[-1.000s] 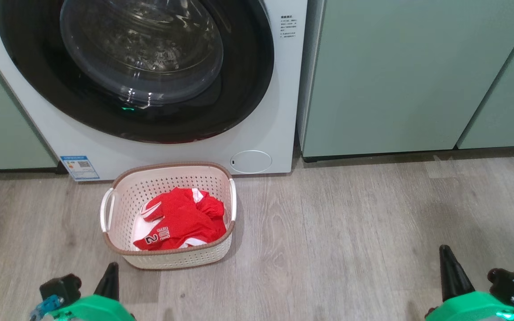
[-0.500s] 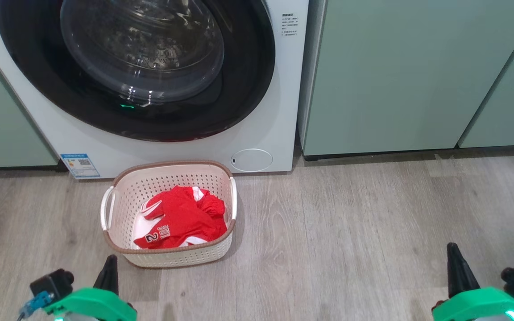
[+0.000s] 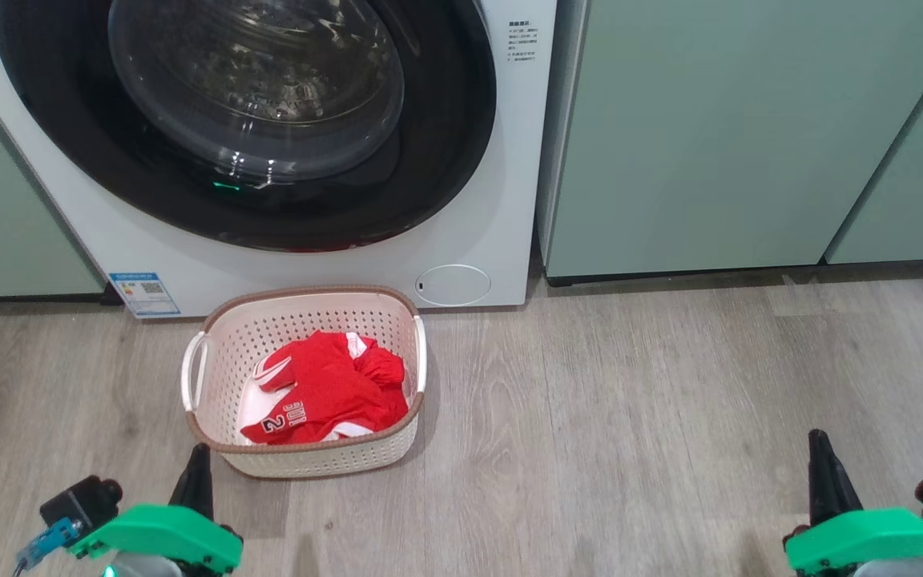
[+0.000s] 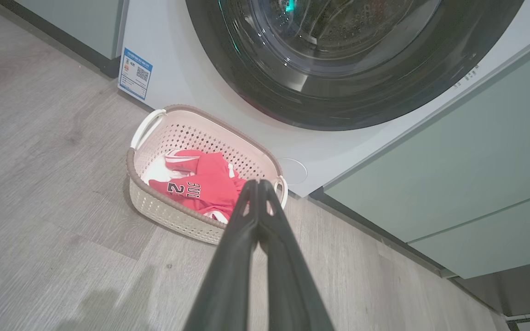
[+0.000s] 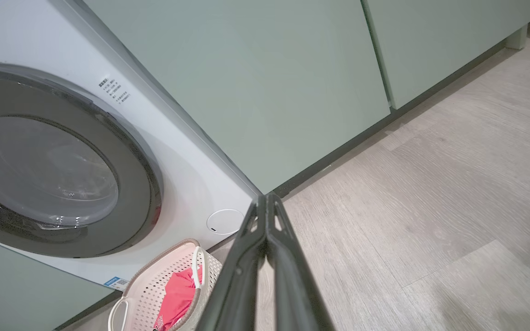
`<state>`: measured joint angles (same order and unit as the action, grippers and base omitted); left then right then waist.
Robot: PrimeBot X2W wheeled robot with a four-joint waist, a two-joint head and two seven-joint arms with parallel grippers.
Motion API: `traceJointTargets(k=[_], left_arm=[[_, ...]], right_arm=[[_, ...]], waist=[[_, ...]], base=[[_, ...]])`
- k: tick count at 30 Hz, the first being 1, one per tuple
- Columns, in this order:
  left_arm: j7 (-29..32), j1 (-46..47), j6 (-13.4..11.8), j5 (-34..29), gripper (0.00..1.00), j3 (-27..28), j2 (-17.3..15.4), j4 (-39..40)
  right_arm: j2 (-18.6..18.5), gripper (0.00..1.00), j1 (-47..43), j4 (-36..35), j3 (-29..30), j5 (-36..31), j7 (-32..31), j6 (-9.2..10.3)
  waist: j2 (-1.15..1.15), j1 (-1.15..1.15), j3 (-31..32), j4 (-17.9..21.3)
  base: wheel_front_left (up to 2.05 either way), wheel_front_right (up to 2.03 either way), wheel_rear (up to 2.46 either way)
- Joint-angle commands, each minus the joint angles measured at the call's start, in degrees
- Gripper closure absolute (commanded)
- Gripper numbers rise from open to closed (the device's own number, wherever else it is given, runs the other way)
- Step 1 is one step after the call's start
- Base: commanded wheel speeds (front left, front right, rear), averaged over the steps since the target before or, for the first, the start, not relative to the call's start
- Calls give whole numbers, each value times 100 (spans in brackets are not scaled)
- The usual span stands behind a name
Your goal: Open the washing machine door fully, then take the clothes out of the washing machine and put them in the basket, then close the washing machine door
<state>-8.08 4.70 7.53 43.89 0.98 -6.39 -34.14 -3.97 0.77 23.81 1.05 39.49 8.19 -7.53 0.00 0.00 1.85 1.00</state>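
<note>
Nearest the robot, the left gripper [image 3: 198, 469] and the right gripper [image 3: 820, 457] hang low over the grey wood-look floor [image 3: 630, 401], each with its two dark fingers pressed together on nothing. Just beyond the left gripper the basket [image 3: 317, 463] stands on the floor, and the clothes [image 3: 325, 393] lie crumpled inside it: red jersey fabric with white trim, showing a "2" and the letters "BUL". Right behind the basket rises the washing machine [image 3: 501, 208], with a small blue label [image 3: 143, 293] carrying a QR code at its lower left corner and a round white panel [image 3: 453, 284] at its lower right. The washing machine door [image 3: 449, 144] sits closed against the front. Printed text [image 3: 521, 42] beside it is too small to read. Pale green cabinets [image 3: 710, 136] flank the machine.
</note>
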Motion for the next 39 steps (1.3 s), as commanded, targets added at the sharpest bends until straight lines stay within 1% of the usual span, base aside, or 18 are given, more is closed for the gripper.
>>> traceJointTargets(k=[1, 39], left_arm=[[34, 245, -1, 158, 100, 105, -37, 227], [657, 203, -2, 2197, 100, 303, 133, 1006]], right_arm=[[-47, 100, 272, -232, 27, 186, -41, 1], [21, 100, 390, -558, 256, 2404, -666, 2]], waist=[[0, 0, -4, -2], [0, 0, -91, -45]], base=[[0, 0, 0], [0, 0, 0]])
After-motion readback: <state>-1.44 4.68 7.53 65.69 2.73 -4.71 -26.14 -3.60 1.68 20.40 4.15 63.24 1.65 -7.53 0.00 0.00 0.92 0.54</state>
